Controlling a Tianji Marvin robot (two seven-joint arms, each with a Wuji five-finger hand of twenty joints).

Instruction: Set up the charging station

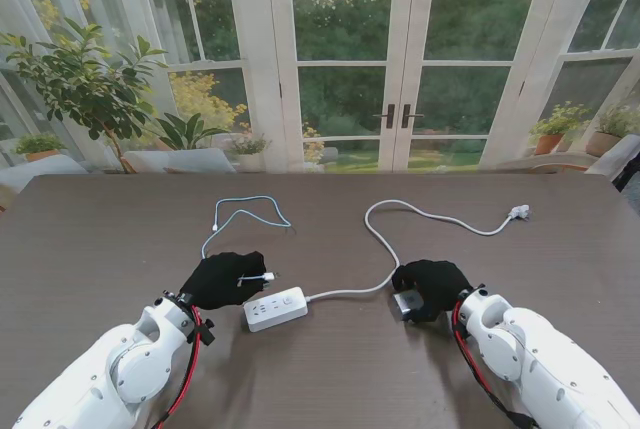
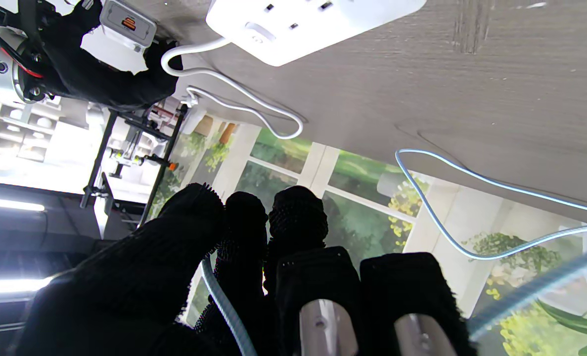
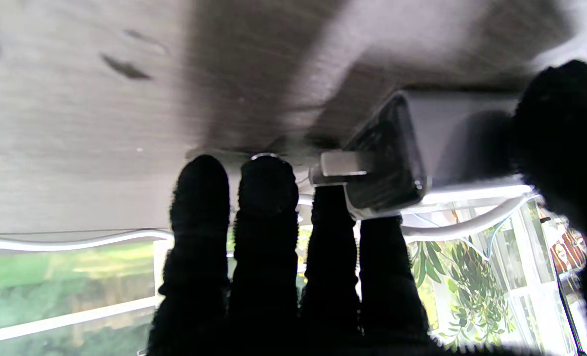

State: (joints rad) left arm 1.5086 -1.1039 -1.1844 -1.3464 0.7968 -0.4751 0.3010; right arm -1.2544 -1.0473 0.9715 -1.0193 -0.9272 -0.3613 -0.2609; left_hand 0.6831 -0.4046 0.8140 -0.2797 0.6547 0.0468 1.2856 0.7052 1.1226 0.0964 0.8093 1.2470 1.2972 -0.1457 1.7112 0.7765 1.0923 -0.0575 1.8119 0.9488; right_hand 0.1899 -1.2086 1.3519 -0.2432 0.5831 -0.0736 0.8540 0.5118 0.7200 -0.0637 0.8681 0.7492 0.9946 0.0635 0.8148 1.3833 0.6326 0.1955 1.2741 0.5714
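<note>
Charging cable (image 1: 245,214), a pale blue lead, loops on the far left of the dark table (image 1: 90,239). Its end, just behind the white plug, is pinched in the left robot hand (image 1: 222,280), whose black-gloved fingers are clamped on it just left of the power strip (image 1: 275,308); the left wrist view shows the lead running up between those fingers (image 2: 239,237). The white power strip lies near the middle of the table, sockets facing up, tilted slightly. Its own white cord (image 1: 400,239) snakes to the right and far across the table, ending in a plug (image 1: 518,212) lying loose, well apart from everything.

Right of the strip, the right robot hand (image 1: 432,288) is closing around a grey charger block (image 1: 408,304), thumb on 1 side and 4 fingers on the other, with the block close to or touching the table.

Risks, as I judge them: the cable is held only behind its plug, so it could twist in the grip and miss its port. The light strip is unrestrained and could slide when anything is pushed into it. The slack blue loop could snag on the left robot hand as it moves.
</note>
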